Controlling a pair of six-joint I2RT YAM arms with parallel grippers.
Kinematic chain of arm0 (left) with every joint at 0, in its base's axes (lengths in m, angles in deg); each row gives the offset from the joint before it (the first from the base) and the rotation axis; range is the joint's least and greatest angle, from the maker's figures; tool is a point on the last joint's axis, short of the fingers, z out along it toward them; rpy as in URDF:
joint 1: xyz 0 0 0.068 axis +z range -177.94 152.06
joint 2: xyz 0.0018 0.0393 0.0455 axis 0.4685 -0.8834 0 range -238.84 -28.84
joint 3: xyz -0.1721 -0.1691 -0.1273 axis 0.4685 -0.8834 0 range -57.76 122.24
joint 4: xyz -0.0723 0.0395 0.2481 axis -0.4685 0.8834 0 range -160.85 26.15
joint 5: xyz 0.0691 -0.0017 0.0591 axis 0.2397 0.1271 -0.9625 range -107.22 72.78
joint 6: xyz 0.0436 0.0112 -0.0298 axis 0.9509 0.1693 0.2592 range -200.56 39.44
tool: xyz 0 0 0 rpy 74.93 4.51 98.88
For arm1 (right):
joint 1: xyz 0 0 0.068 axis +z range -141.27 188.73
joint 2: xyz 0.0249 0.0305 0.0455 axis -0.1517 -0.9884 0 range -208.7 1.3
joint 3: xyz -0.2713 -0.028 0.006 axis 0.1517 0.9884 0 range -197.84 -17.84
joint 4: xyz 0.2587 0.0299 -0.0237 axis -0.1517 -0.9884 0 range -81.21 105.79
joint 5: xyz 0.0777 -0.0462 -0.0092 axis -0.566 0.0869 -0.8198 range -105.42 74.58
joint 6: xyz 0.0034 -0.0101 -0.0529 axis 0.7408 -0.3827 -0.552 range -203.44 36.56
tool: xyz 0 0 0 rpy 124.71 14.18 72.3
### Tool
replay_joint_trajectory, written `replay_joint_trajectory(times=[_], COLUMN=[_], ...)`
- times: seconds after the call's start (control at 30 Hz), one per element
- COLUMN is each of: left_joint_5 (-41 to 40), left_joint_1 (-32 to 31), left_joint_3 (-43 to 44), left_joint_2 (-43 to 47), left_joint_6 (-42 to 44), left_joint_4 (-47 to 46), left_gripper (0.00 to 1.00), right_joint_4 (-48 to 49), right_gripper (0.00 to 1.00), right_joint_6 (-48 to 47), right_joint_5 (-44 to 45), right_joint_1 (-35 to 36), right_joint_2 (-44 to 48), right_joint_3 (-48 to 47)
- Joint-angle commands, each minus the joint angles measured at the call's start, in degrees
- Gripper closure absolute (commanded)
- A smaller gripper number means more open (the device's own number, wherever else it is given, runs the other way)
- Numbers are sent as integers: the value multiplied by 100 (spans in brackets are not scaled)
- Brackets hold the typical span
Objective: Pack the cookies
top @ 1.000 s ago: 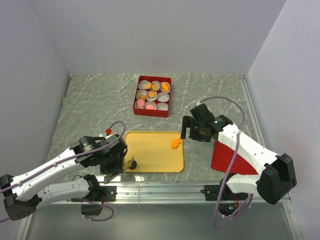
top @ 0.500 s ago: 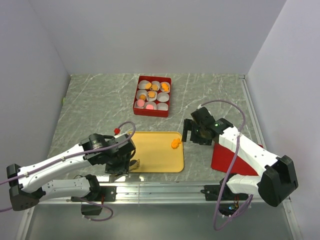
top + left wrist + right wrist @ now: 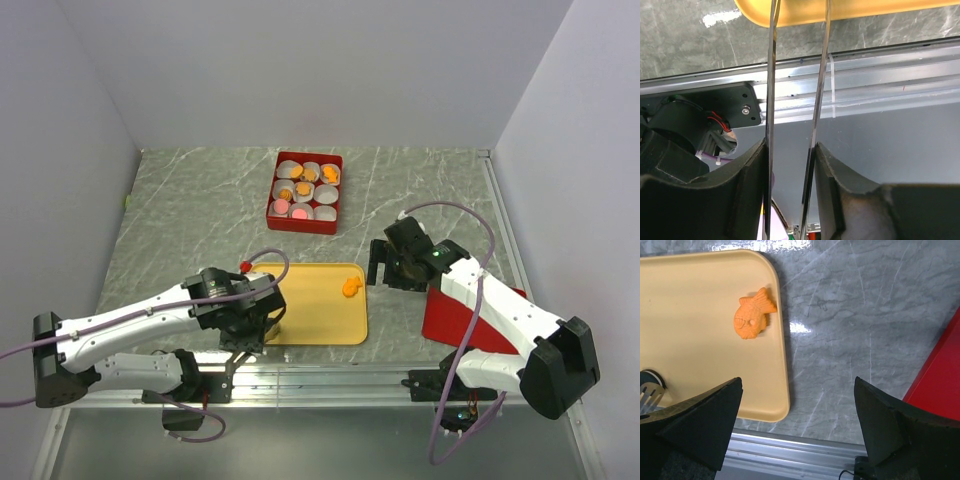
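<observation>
Fish cookie (image 3: 752, 315) sits at the tray's (image 3: 690, 315) right edge, some other cookies (image 3: 303, 188) already in the red box (image 3: 300, 223). Right claw (image 3: 797, 382) hangs spread wide beside it, likely lining up a grab. Left claw (image 3: 266, 324): can't tell its grip.

The top external camera looks down from high behind the arm bases, taking in the whole counter (image 3: 190, 210) around the yellow tray (image 3: 310, 300). The right wrist camera hangs close above the tray's right end. Both views share that end and its orange fish-shaped cookie (image 3: 752, 315). The left wrist camera sits low beyond the tray's near edge, facing down at the aluminium rail (image 3: 880, 60).
</observation>
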Motion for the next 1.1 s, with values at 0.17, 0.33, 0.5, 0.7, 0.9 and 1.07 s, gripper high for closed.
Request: replay_joint_trajectory(times=[0.17,0.33,0.5,0.7,0.9,1.07], left_joint_5=[-276,-320,-478,-751,-1067,-1050], left_joint_1=[-56,-56,-30,111,445,1033], left_joint_3=[677,1415,2470,3392,4219,4833], left_joint_2=[-308,-747,-1257,-2171,-3058,-3411], left_joint_6=[-163,-32,319,961,1646,2051], left_joint_4=[99,99,117,117,64,-225], left_gripper=[59,60,59,60,62,62], right_joint_4=[-105,-17,-26,-61,-96,-105], right_gripper=[0,0,0,0,0,0], right_joint_6=[-287,-323,-367,-411,-428,-463], right_joint_5=[232,91,161,302,372,407], right_joint_1=[47,38,38,12,-67,-138], right_joint_2=[119,-21,-162,-127,-118,-127], right_joint_3=[-203,-353,-467,-555,-616,-643])
